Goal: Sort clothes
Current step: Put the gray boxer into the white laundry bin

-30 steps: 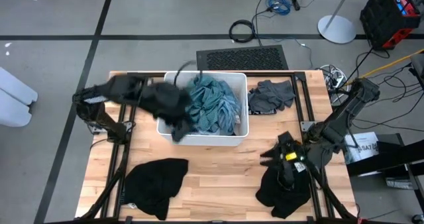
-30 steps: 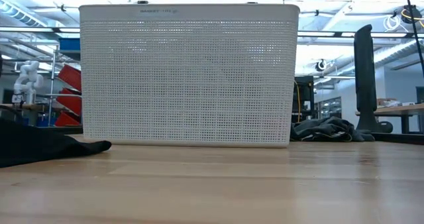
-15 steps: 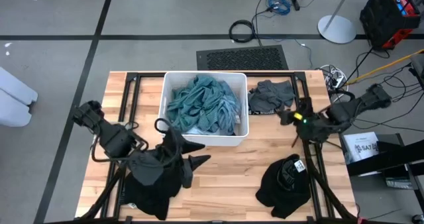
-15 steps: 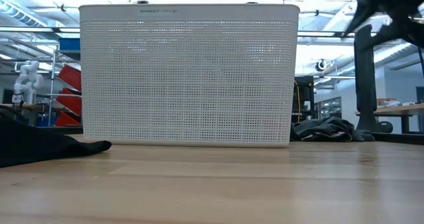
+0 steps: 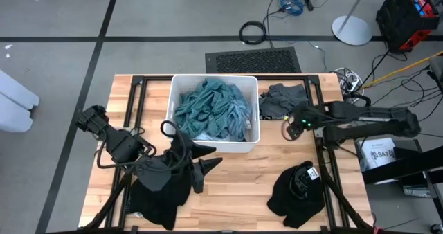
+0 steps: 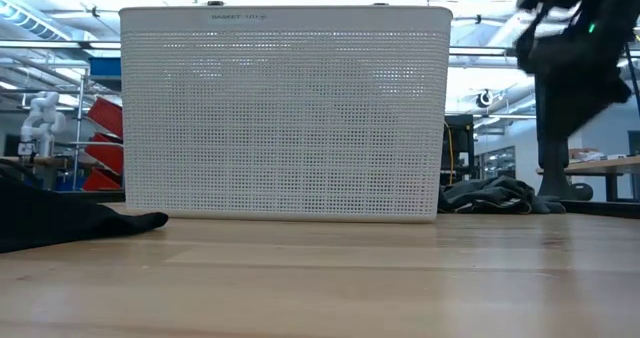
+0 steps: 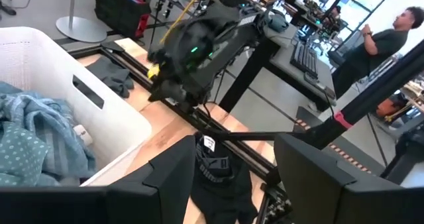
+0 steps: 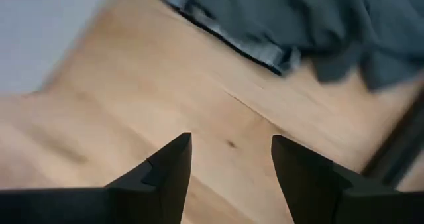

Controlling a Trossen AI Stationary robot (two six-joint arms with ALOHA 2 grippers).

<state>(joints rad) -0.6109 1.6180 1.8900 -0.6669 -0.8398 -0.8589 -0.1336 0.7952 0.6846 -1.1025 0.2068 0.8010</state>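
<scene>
1. High view: we count a white bin [image 5: 253, 133] at the table's [image 5: 235, 182] back centre, filled with teal and light blue clothes [image 5: 211, 108].
2. We note a dark grey garment [image 5: 284, 99] on the table just right of the bin, and it also shows in the low view [image 6: 495, 195].
3. We list a black pile [image 5: 296, 189] at the front right and another black garment [image 5: 163, 196] at the front left.
4. We place the left gripper [image 5: 202, 166] above the front-left black garment, in front of the bin, its fingers apart and holding nothing.
5. We place the right gripper [image 5: 289, 127] over bare wood just in front of the dark grey garment, beside the bin's right wall; its fingers [image 8: 169, 168] stand apart and empty.
6. Left wrist view: we record a person [image 7: 377, 42] standing in the room beyond the table.
</scene>
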